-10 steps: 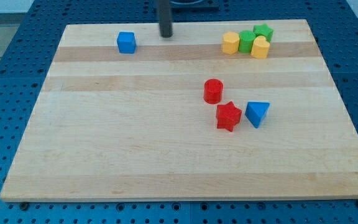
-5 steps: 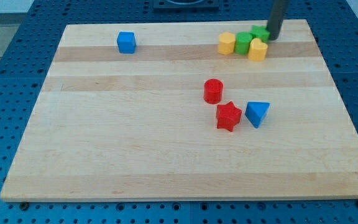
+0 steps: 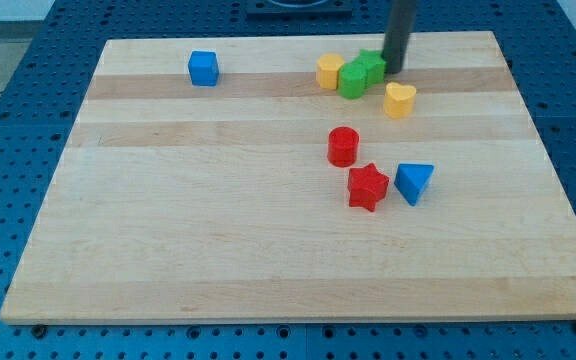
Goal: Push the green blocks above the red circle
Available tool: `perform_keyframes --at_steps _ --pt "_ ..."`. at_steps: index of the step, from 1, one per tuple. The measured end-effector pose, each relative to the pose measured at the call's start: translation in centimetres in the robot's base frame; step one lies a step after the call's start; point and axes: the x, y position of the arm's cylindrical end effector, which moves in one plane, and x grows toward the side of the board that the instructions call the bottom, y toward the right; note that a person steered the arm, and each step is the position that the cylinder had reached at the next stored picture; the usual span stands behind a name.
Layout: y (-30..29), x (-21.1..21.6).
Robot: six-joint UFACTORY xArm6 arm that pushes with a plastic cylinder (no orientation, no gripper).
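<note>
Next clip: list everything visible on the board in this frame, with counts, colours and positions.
Blue cube: 1, blue, toward the view's top left.
Yellow block: 1, yellow, view's top, left end of the cluster, touching the green blocks.
Green blocks: 2, green, view's top, side by side, above the red circle.
Yellow heart block: 1, yellow, apart, below and right of the green blocks.
Red circle: 1, red cylinder, centre.
Red star: 1, red, just below the circle.
Blue triangle: 1, blue, right of the star.
Wooden board: 1, light wood, on a blue perforated table.
My tip: 1, dark rod, against the right green block's right side.
</note>
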Motion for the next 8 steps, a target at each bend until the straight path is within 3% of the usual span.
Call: perform_keyframes --at_steps 1,2,3,4,5,7,8 --pt "-3.5 0.0" --pt "-1.9 -1.0" --pt "-5.7 -2.8" --pt "-7.7 -1.7" --pt "-5.1 0.9" --pt "-5.9 5.3" --pt "-4.2 1.3"
